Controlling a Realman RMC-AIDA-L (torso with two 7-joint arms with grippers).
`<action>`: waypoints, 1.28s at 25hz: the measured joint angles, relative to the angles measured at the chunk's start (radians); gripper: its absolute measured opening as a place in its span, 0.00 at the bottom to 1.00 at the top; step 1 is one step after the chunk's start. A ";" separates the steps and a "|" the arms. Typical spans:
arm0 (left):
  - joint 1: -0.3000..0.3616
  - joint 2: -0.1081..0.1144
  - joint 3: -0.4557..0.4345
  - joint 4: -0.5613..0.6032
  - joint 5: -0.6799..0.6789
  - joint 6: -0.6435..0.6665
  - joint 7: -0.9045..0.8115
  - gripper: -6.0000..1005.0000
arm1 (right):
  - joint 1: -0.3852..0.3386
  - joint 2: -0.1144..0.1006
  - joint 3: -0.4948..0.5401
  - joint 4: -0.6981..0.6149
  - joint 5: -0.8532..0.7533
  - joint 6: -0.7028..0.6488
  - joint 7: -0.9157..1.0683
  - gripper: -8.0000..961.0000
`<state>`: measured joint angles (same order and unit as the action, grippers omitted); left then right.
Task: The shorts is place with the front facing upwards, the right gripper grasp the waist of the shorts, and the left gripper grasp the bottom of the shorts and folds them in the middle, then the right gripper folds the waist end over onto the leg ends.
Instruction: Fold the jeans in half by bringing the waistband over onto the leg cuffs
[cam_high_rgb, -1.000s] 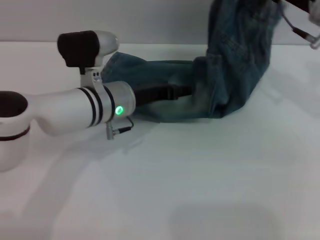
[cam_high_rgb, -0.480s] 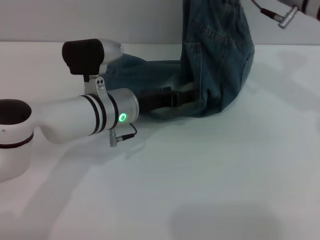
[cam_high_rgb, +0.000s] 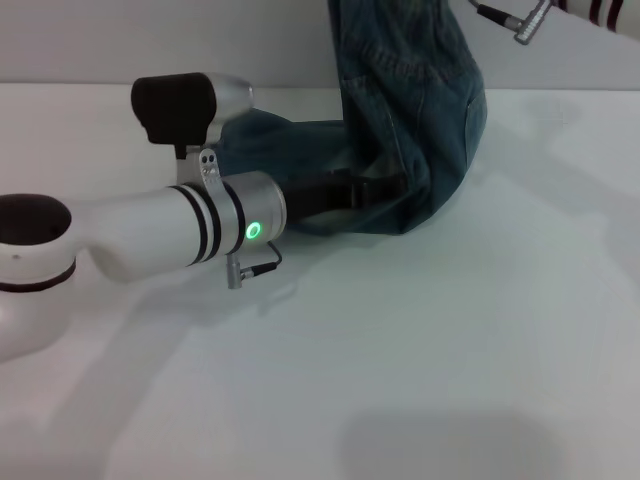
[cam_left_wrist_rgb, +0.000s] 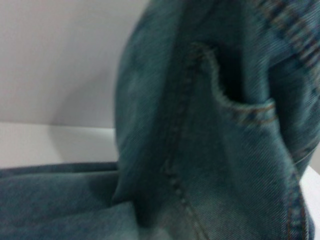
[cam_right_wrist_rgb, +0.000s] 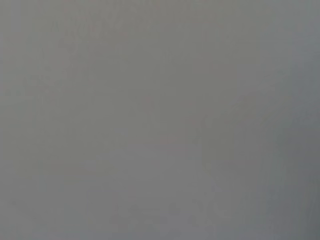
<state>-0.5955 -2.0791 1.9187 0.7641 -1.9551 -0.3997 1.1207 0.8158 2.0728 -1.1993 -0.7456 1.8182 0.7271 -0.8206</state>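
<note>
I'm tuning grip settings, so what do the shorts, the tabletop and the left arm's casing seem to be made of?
The shorts look like blue-green denim: twill weave, tan stitched seams and a pocket edge show in the left wrist view, with pale faded areas. The tabletop is white, smooth and matte, possibly laminate or a cover. The left arm's casing looks like glossy white plastic or painted metal, with black bands; which one is unclear.

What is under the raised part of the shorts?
Under the raised shorts lies more denim on the table, with the left gripper reaching in. Its fingertips are covered by cloth.

White table (cam_high_rgb: 450, 350), pale grey wall (cam_high_rgb: 150, 40).
</note>
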 joint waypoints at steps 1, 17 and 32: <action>-0.007 0.000 0.003 0.000 -0.003 0.001 0.004 0.86 | 0.002 0.000 -0.007 0.000 0.001 -0.001 0.000 0.01; -0.048 0.000 0.170 0.055 -0.211 -0.002 0.161 0.86 | 0.052 0.006 -0.097 0.032 0.007 -0.047 0.006 0.01; -0.046 -0.001 0.234 0.077 -0.288 -0.008 0.214 0.86 | 0.060 0.011 -0.167 0.060 0.035 -0.073 -0.001 0.01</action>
<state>-0.6414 -2.0801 2.1529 0.8411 -2.2431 -0.4076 1.3350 0.8758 2.0838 -1.3665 -0.6856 1.8533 0.6542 -0.8214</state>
